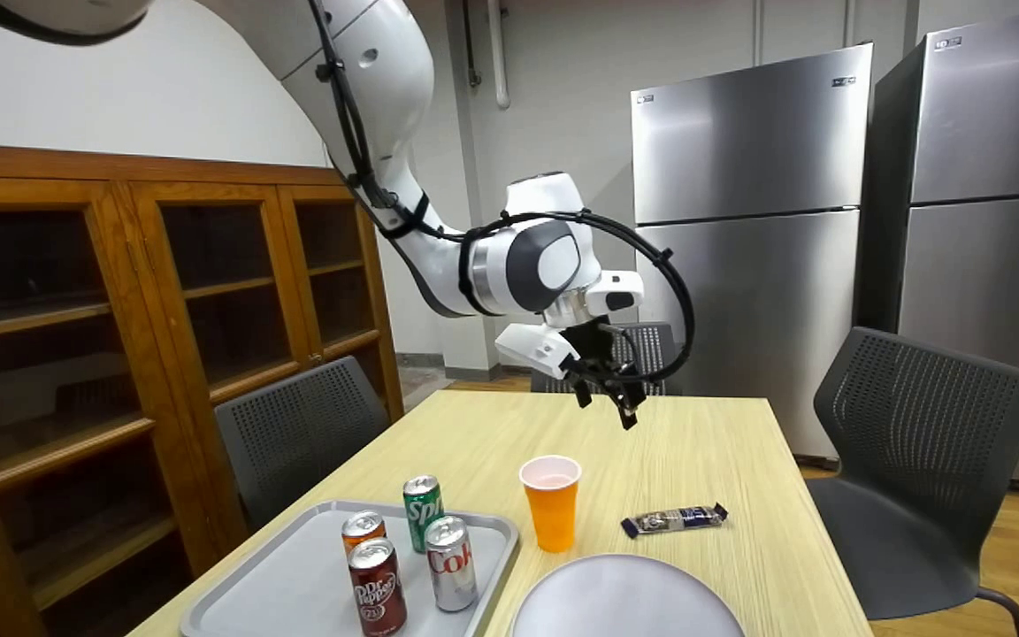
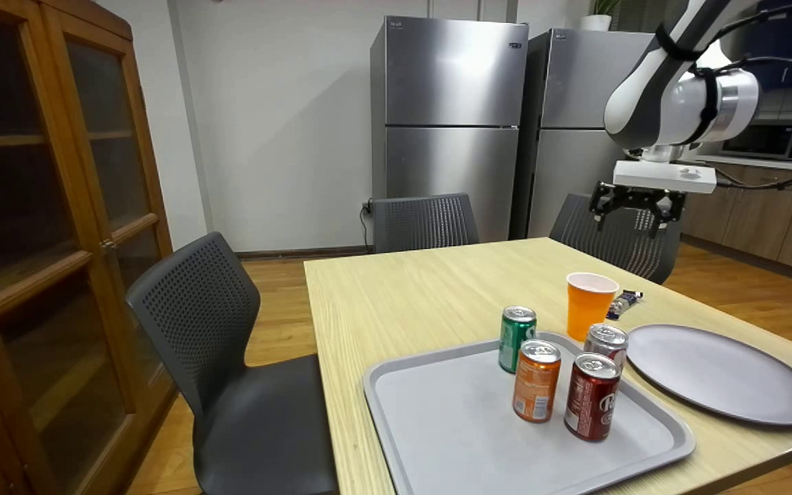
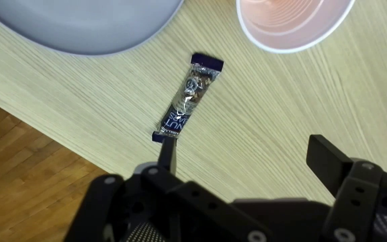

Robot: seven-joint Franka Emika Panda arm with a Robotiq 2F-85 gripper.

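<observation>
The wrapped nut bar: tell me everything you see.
The slim, dark blue wrapped nut bar shows brown chunks through clear, plastic-looking film, crimped ends and "NUT BARS" lettering. Seemingly sealed, it lies flat on the pale wood-grain table, near the round grey plate. Only the table touches it; the open black end effector hangs higher.
</observation>
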